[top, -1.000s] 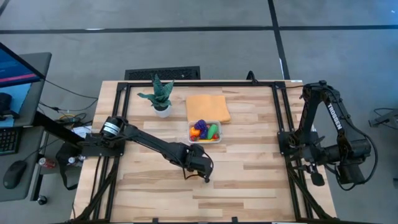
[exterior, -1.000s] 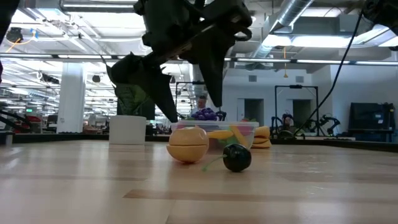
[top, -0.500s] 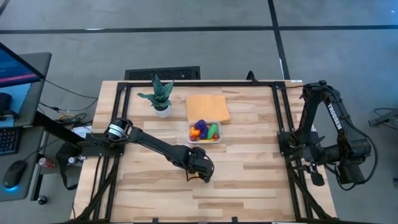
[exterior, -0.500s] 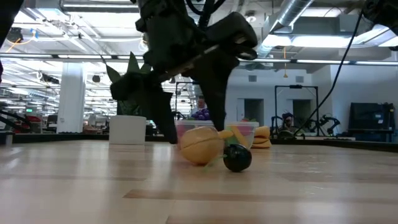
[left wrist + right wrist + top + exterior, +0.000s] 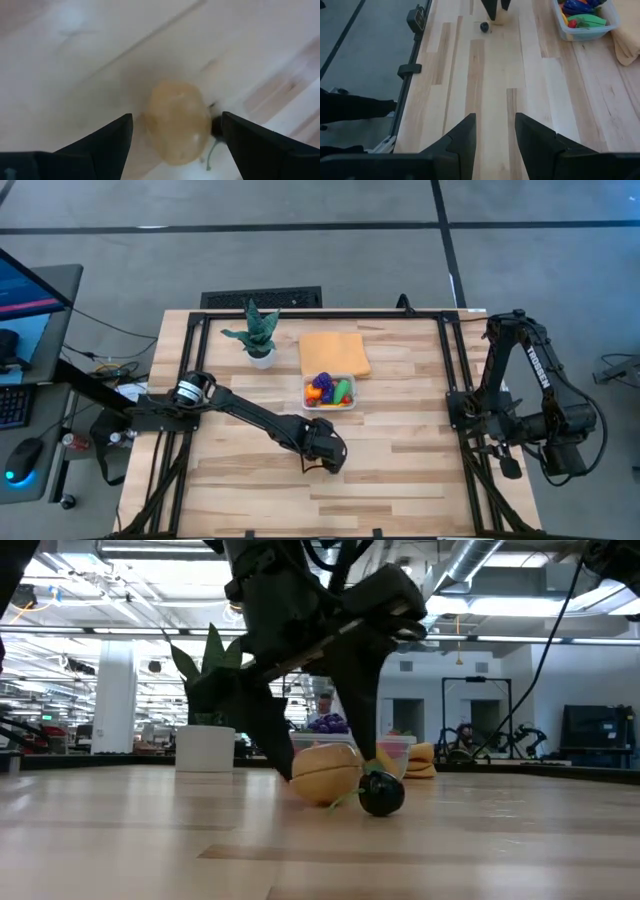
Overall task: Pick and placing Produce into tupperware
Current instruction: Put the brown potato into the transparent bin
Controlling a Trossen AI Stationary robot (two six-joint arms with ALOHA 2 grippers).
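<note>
Two open gripper (image 5: 172, 132) fingers astride peach (image 5: 178, 122)

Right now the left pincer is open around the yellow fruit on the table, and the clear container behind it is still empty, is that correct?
Not quite: the clear container already holds several pieces, purple, orange and green, as the high view shows. The rest stands: the left pincer is open around the yellow fruit on the table.
</note>
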